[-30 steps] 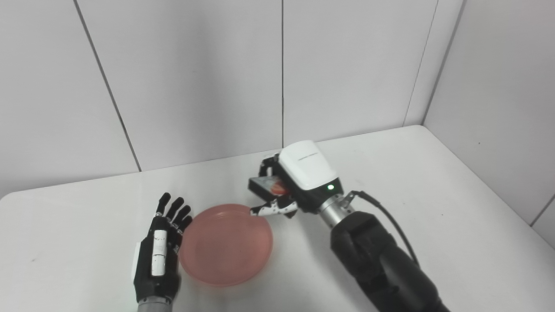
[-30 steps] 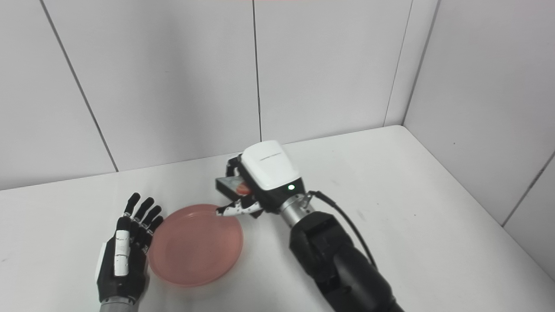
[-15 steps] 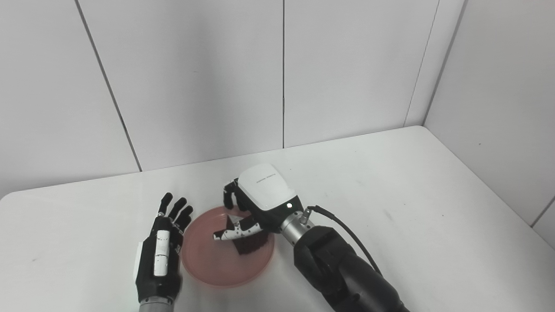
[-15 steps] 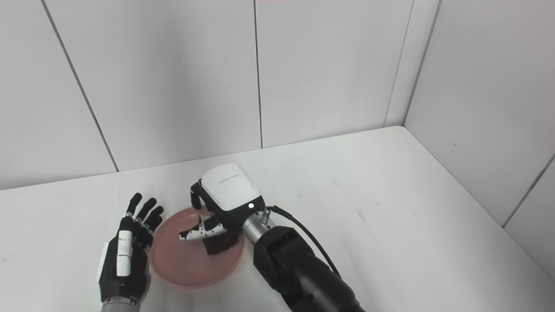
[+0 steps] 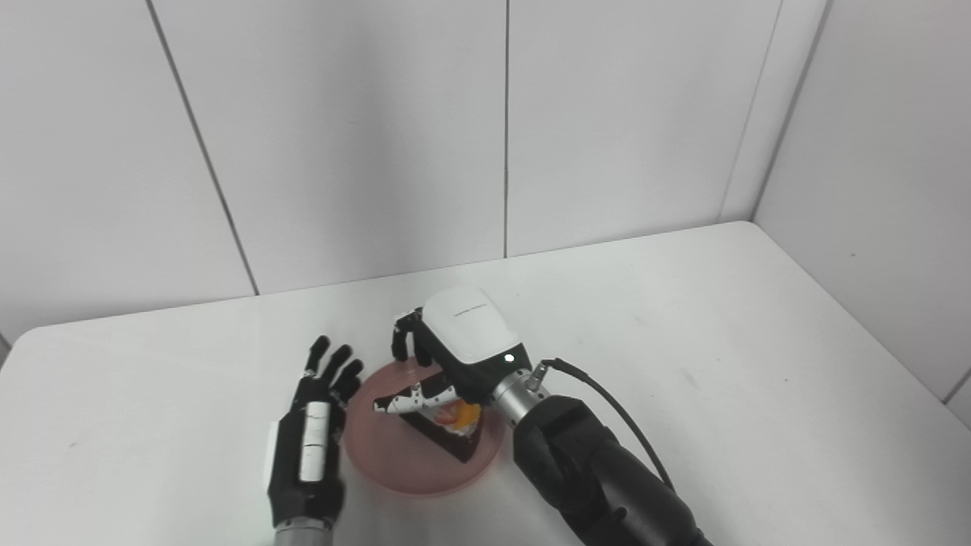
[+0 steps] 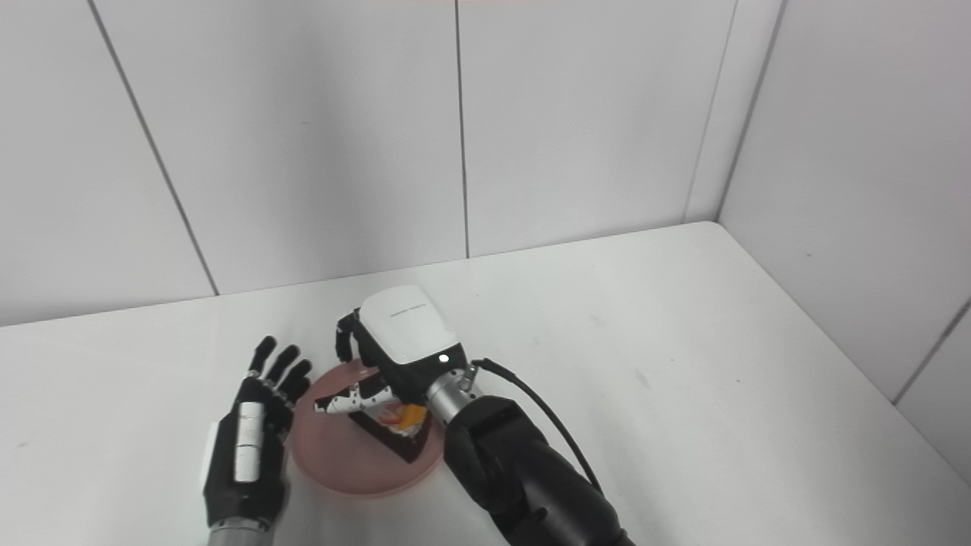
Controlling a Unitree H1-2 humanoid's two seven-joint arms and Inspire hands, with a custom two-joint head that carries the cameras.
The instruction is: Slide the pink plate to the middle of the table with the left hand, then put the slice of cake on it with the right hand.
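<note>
The pink plate (image 5: 391,464) lies on the white table near the front, left of centre. The slice of cake (image 5: 449,426), dark with orange and red fruit on top, rests on the plate's right half; it also shows in the right eye view (image 6: 396,430). My right hand (image 5: 454,343) hovers over the plate's far side, its fingers spread behind the cake and its thumb stretched out over the slice's left end; it holds nothing. My left hand (image 5: 307,449) is held open and upright on its edge, touching the plate's left rim.
The white table (image 5: 683,318) ends at white panel walls at the back and on the right. My right forearm (image 5: 599,478) with its black cable crosses the front of the table right of the plate.
My right hand carried the cake down and left over the plate, set it on the plate and spread its fingers. The left hand stayed beside the plate. The camera shifted slightly.
</note>
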